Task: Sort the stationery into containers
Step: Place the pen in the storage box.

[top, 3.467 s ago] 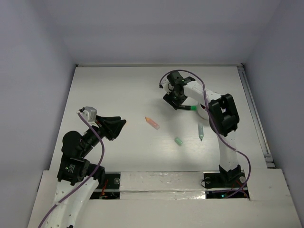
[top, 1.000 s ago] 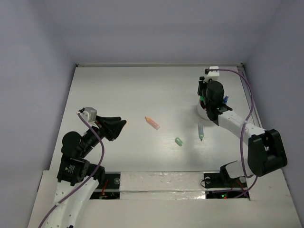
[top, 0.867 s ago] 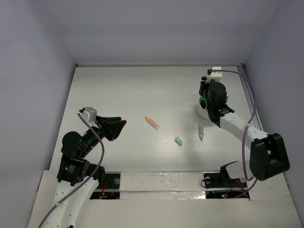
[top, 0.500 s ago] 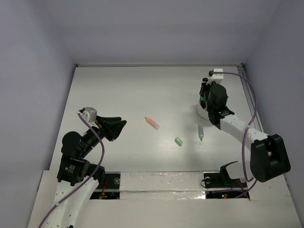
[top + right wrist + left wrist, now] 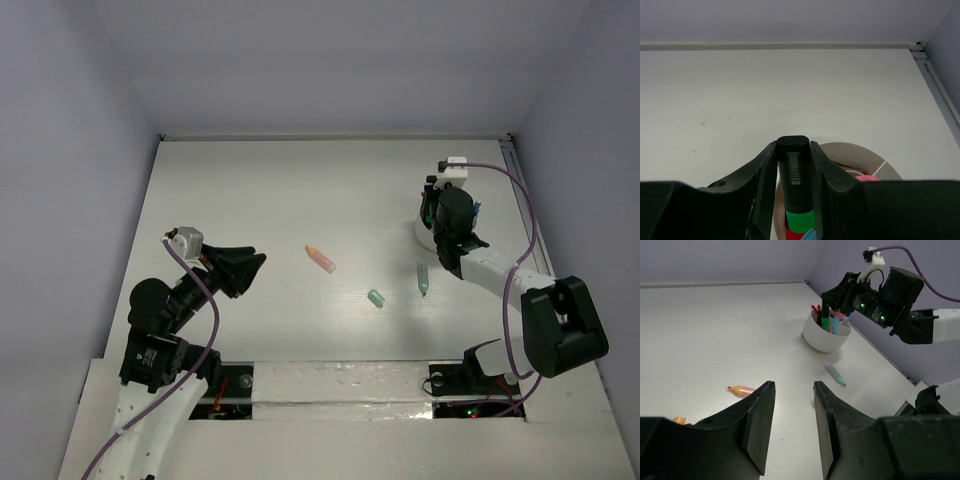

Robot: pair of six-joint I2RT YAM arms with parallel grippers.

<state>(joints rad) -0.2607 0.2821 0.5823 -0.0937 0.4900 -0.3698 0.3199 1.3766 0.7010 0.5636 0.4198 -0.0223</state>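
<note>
White tabletop (image 5: pixel 250 190), lilac walls, 2 arms. Status and risks:

- Right gripper (image 5: pixel 792 150) is clamped on the black-bodied green marker (image 5: pixel 794 175), held near upright. From the left wrist view its lower end looks already inside the cup (image 5: pixel 827 340), near the rim on the far-left side.
- The cup sits far right on the table and is already crowded with red, pink and blue sticks (image 5: pixel 837 320).
- Left gripper (image 5: pixel 793 386) hovers low on the left, fingers parted with nothing between them.
- 3 loose items lie mid-table: orange-pink marker (image 5: pixel 320 258), mint eraser (image 5: pixel 376 297) and teal pen (image 5: pixel 423 278), the pen just in front of the cup.

What could go wrong:
1. The marker is close to the rim. If released at a lean, it could pivot over the low wall and roll off.
2. The cup looks light. A push down onto the packed contents, or a fingertip catching the rim on the way out, could tip it and spill everything.
3. If the marker lands on top of another pen, it would stand proud and fall out later.
4. On exit, the right arm could clip the teal pen.
</note>
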